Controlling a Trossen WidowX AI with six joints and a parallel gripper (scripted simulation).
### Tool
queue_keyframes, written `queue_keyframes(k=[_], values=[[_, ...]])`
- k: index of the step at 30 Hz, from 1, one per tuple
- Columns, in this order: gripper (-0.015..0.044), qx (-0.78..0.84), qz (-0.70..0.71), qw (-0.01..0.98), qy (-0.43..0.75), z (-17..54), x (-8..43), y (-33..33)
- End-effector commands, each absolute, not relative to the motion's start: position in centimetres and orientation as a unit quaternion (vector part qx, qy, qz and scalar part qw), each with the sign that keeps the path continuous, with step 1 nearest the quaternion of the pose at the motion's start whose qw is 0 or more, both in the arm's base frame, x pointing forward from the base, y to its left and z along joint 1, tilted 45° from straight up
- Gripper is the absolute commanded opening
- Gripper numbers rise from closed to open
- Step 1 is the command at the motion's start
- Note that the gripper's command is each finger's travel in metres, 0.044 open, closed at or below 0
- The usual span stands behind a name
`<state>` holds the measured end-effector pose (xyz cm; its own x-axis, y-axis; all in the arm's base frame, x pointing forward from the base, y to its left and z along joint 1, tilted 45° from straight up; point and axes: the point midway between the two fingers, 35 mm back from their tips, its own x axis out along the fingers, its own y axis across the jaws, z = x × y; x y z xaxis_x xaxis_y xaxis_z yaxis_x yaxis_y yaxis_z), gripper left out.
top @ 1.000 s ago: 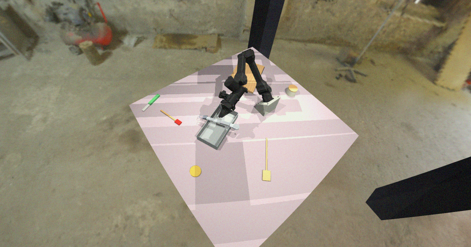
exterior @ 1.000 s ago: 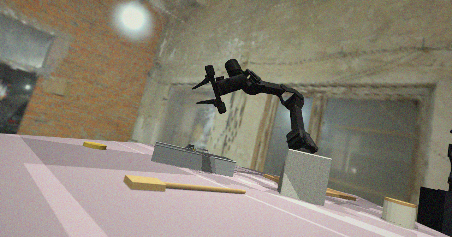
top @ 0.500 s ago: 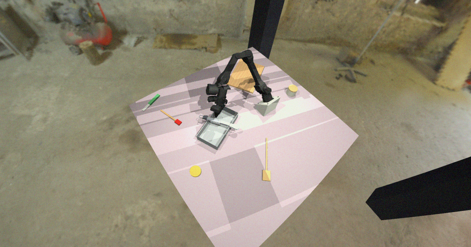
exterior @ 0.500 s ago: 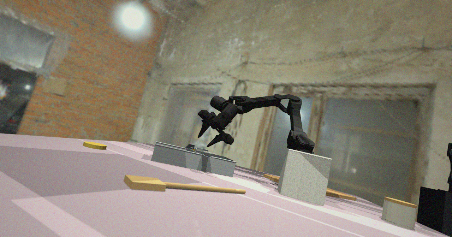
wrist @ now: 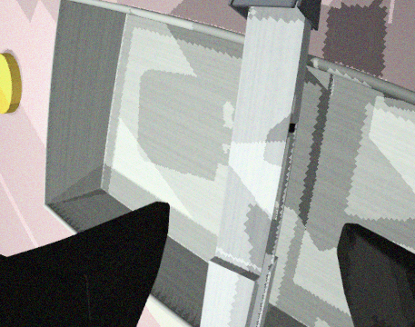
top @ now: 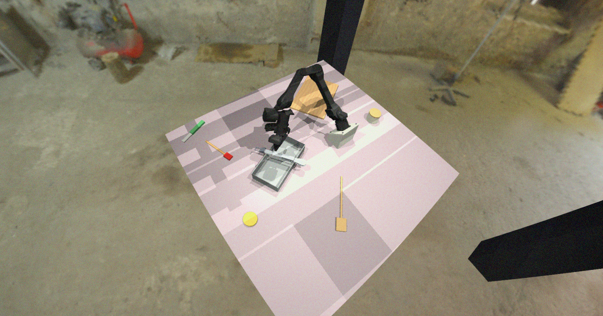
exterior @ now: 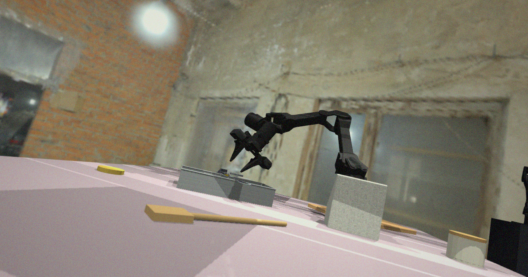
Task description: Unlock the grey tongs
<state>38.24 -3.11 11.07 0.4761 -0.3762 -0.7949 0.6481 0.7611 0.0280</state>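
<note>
1. Green-handled tool lies farthest left as you look at the top view, with its pale end aimed toward the lower left.
2. Just right of it you have a red-headed tool, its thin handle slanting up and left from the head.
3. Your yellow disc lies flat on the table, lower in the top view than the tin.
4. Next come your grey tongs, resting crosswise over the roasting tin. Their long axis runs left to right in the top view, dropping slightly toward the right and crossing the tin's long axis. The dark-fitted end reaches past the left rim, the pale end past the right. You can see they lie roughly level, so neither end points down.
5. Your gripper hangs over the tin, angled downward, its fingers apart and holding nothing. In the wrist view, the tongs run up and down the picture between the fingertips, with space on both sides.
6. The wooden board lies beyond the tin, up and right in the top view; you don't have the tongs on it.
7. Farther right, your wooden spatula has its blade toward the bottom of the top view.
8. The arm stands on a pale block, with a tan-topped pot at your far right.
</note>
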Motion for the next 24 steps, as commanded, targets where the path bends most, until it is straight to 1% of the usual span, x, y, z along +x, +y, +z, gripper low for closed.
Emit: queue_keyframes(k=[1, 24], values=[[0.0260, 0.164, -0.303, 0.842, 0.415, 10.5, 38.6, -3.4], [0.0260, 0.163, -0.303, 0.842, 0.414, 7.5, 40.5, -4.8]])
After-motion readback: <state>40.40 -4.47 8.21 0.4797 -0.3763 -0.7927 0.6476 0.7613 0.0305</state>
